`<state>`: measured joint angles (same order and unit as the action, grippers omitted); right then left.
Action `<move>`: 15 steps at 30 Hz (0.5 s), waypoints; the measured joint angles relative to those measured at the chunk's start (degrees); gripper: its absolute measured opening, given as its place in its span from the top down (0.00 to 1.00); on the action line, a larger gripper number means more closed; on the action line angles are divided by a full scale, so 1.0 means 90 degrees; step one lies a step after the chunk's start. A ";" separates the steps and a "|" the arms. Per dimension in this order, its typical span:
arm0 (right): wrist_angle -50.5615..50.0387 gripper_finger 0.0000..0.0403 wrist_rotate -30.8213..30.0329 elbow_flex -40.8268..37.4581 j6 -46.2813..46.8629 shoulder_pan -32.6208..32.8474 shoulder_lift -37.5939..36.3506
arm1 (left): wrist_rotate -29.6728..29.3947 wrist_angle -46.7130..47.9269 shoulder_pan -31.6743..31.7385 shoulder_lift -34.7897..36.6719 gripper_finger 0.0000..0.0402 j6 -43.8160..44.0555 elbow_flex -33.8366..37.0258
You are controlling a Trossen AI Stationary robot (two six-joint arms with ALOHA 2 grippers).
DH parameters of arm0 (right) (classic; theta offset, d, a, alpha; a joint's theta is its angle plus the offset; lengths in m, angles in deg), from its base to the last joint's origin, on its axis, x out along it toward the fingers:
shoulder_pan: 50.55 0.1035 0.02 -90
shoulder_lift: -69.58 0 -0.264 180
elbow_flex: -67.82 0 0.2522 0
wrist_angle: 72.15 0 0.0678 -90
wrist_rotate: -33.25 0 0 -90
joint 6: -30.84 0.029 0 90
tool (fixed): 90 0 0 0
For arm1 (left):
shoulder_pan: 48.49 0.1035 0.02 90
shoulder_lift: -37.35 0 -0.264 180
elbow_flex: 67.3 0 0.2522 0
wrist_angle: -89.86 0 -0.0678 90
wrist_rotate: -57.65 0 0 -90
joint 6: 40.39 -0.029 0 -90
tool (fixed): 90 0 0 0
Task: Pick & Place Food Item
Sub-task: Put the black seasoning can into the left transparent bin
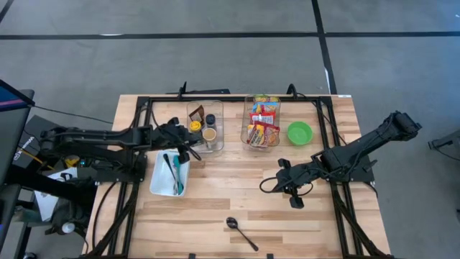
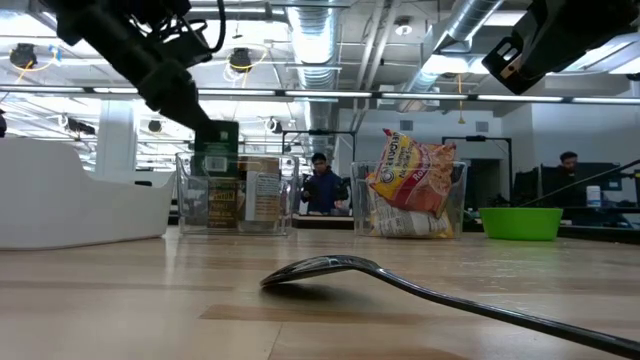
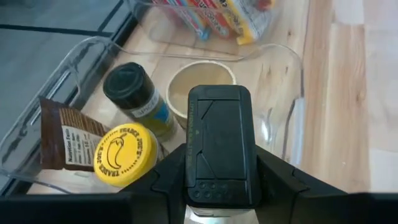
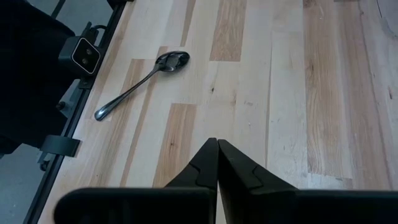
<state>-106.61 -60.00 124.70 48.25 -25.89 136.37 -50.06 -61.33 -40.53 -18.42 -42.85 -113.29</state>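
While our left tool (image 1: 188, 141) gripped a dark-lidded container (image 3: 219, 146), our right tool (image 4: 217, 163) rested closed.
Tilting risked knocking the yellow-lidded jar (image 3: 125, 155) beside it.

I see a light wooden table (image 1: 215, 208) of butcher-block planks, a black frame (image 1: 237, 98) running along its edges. Directly on it sit two clear bins — one (image 1: 215, 140) with jars, one (image 1: 253, 144) with snack packets — side by side at the back. A green bowl (image 1: 300, 132) stands just beside the snack bin, a white tray (image 1: 159, 180) nearer the left arm. A spoon (image 1: 241, 232) lies alone near the front edge.
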 joint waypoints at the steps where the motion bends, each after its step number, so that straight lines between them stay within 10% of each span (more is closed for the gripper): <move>1: -0.0001 1.00 -0.0001 0.0000 0.0000 0.0000 0.0001 | 0.0009 -0.0088 0.0018 0.0000 0.67 -0.0054 0.0055; 15: 0.0005 1.00 0.0001 0.0000 0.0019 0.0000 0.0001 | 0.0854 -0.0759 0.1051 0.0001 0.67 -0.0183 0.0594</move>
<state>-106.56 -59.99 124.70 48.42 -25.89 136.38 -42.38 -68.16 -31.07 -18.40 -44.50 -107.95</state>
